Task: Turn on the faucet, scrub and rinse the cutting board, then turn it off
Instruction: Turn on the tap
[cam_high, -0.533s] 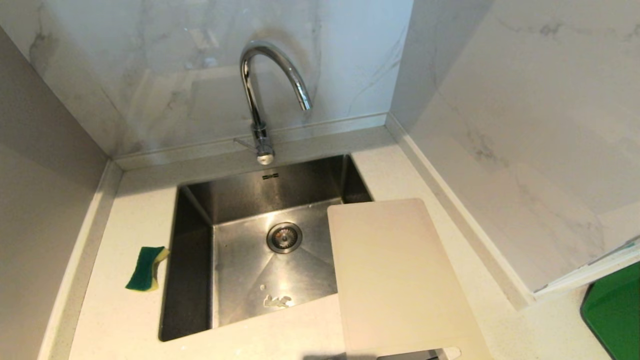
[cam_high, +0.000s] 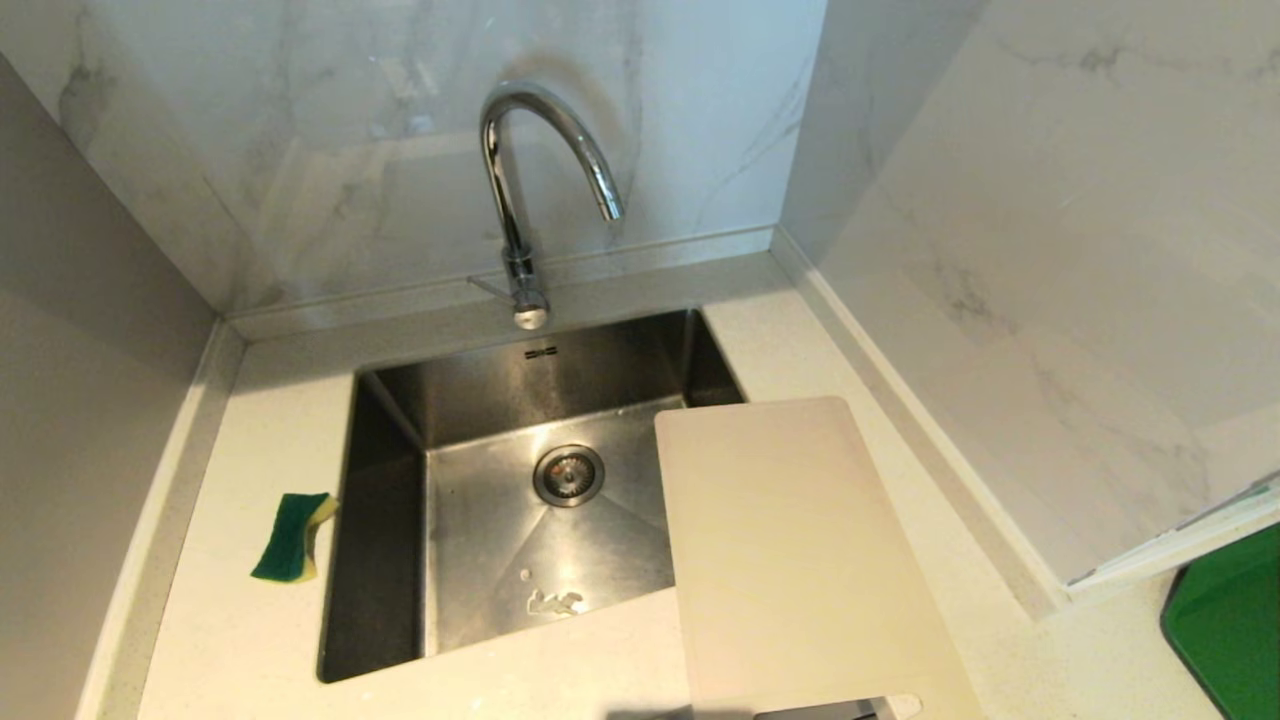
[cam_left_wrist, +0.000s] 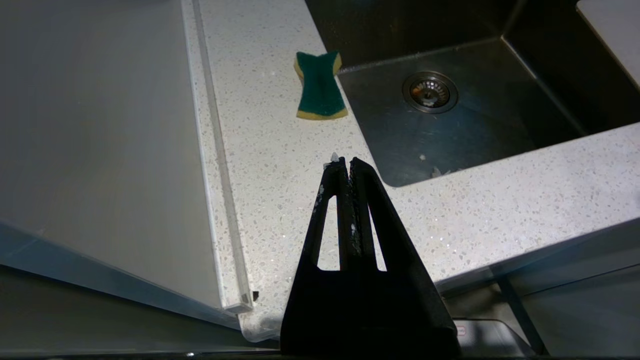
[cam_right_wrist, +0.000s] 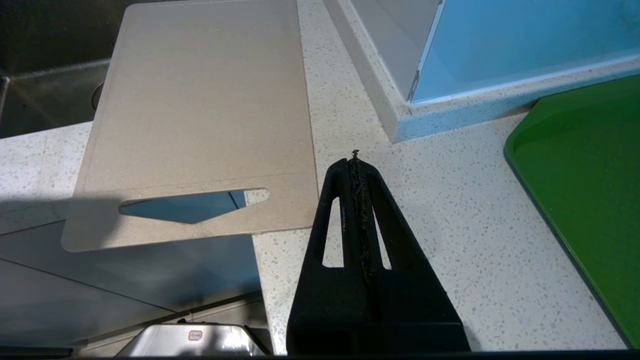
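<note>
From the head camera you see the faucet (cam_high: 545, 190) standing behind the sink (cam_high: 385, 520), no water running from its spout. The cutting board (cam_high: 800, 560) lies flat on the speckled surface (cam_high: 250, 640) to the sink's right, one corner hanging over the basin. A green-and-yellow sponge (cam_high: 293, 536) sits just left of the sink.

Your left wrist view has the left claw (cam_left_wrist: 346, 162) pressed closed and empty, held above the surface short of the sponge (cam_left_wrist: 319, 85).

Your right wrist view has the right claw (cam_right_wrist: 354, 161) also closed and empty, just beside the cutting board's (cam_right_wrist: 200, 110) slot-handle end, which overhangs the front edge. A green tray (cam_right_wrist: 585, 190) lies on the far side.
</note>
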